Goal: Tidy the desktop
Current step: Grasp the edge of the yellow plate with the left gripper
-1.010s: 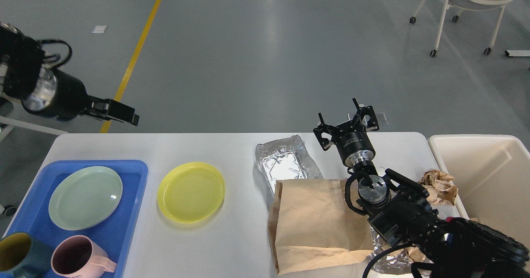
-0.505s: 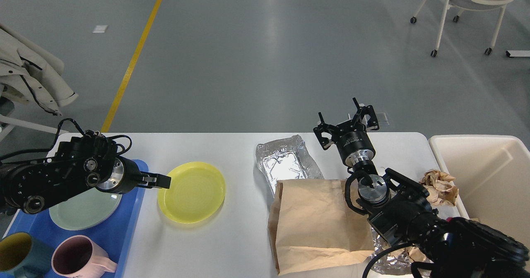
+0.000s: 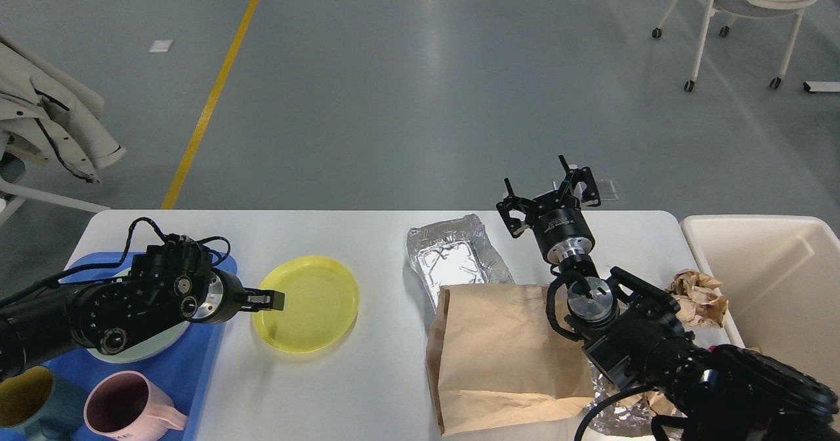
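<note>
The white desktop [image 3: 367, 375] holds a yellow plate [image 3: 312, 306], an empty foil tray [image 3: 453, 260], a flat brown paper bag [image 3: 499, 356] and a crumpled brown paper wad [image 3: 699, 296]. My left gripper [image 3: 270, 300] lies low at the yellow plate's left rim, its fingers reaching over the edge. I cannot tell whether it grips the rim. My right gripper [image 3: 550, 190] is open and empty, raised over the table's far edge behind the bag and right of the foil tray.
A blue tray [image 3: 197, 356] at the left holds a green plate [image 3: 141, 352], a pink mug [image 3: 128, 408] and a teal mug [image 3: 29, 401]. A cream bin [image 3: 774, 277] stands off the right end. Crumpled foil [image 3: 620, 415] lies under my right arm.
My left arm swung down from high off the table's left corner, over the blue tray, and its gripper reached the yellow plate's left rim. The right arm has not moved.
</note>
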